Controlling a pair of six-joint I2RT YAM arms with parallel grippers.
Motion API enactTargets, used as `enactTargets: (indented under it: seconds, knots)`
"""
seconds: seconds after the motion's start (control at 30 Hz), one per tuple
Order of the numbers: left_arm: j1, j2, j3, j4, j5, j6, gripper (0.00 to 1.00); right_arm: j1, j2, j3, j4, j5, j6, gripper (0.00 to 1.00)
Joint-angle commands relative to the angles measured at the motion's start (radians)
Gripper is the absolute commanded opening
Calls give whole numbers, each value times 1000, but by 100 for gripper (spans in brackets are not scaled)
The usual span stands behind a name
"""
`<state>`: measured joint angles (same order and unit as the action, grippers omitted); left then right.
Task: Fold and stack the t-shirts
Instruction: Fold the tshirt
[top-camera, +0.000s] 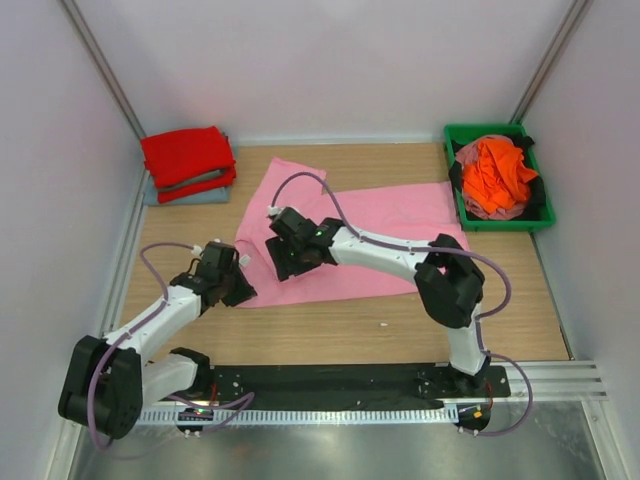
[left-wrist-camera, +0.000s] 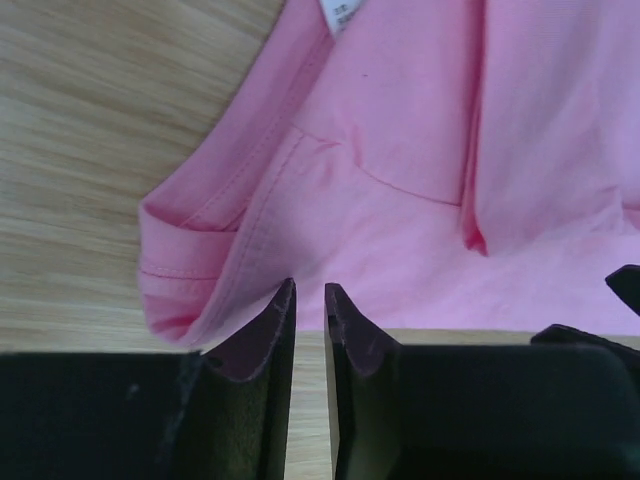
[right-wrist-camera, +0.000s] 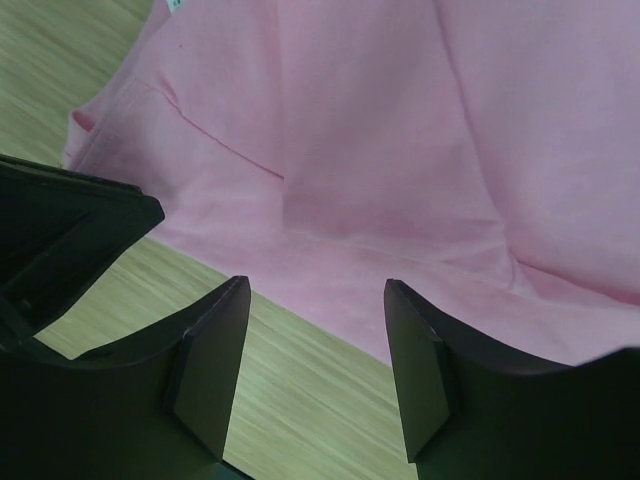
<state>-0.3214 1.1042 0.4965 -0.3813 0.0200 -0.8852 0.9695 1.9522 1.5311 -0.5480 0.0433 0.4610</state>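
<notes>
A light pink t-shirt (top-camera: 380, 225) lies spread on the wooden table, one sleeve pointing to the back left. My left gripper (top-camera: 238, 288) sits at its near left corner. In the left wrist view the jaws (left-wrist-camera: 310, 290) are almost closed, a narrow gap left, with the pink hem (left-wrist-camera: 400, 150) at the tips. My right gripper (top-camera: 283, 262) is open at the shirt's near edge, its fingers (right-wrist-camera: 316, 290) apart over the pink fabric (right-wrist-camera: 400, 130) with bare wood on the near side. A folded red t-shirt (top-camera: 185, 155) rests on a grey-blue one (top-camera: 205, 196) at the back left. An orange t-shirt (top-camera: 495, 175) is bunched in the bin.
A green plastic bin (top-camera: 480, 130) stands at the back right, with dark cloth beside the orange shirt. White walls close in the table on three sides. The left gripper's black body (right-wrist-camera: 60, 230) shows close beside the right fingers.
</notes>
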Motion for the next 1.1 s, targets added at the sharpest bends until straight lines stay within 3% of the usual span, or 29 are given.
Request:
enactTargets:
  seconds: [0.0, 0.33, 0.7, 0.8, 0.97, 1.07]
  knots:
    - [-5, -15, -21, 29, -72, -32, 17, 37, 49, 127, -70, 73, -54, 61]
    - [-7, -3, -93, 18, -118, -63, 6, 77, 181, 245, -156, 161, -87, 57]
    - [-5, -10, -128, 45, -115, -70, 5, 86, 270, 293, -178, 201, -87, 52]
    - [-5, -18, -130, 45, -115, -70, 5, 87, 280, 307, -184, 217, -85, 44]
    - [-5, -23, -134, 48, -115, -74, 4, 87, 284, 330, -194, 237, -82, 19]
    - [-5, -24, -136, 48, -115, -72, 3, 87, 281, 359, -210, 247, -88, 12]
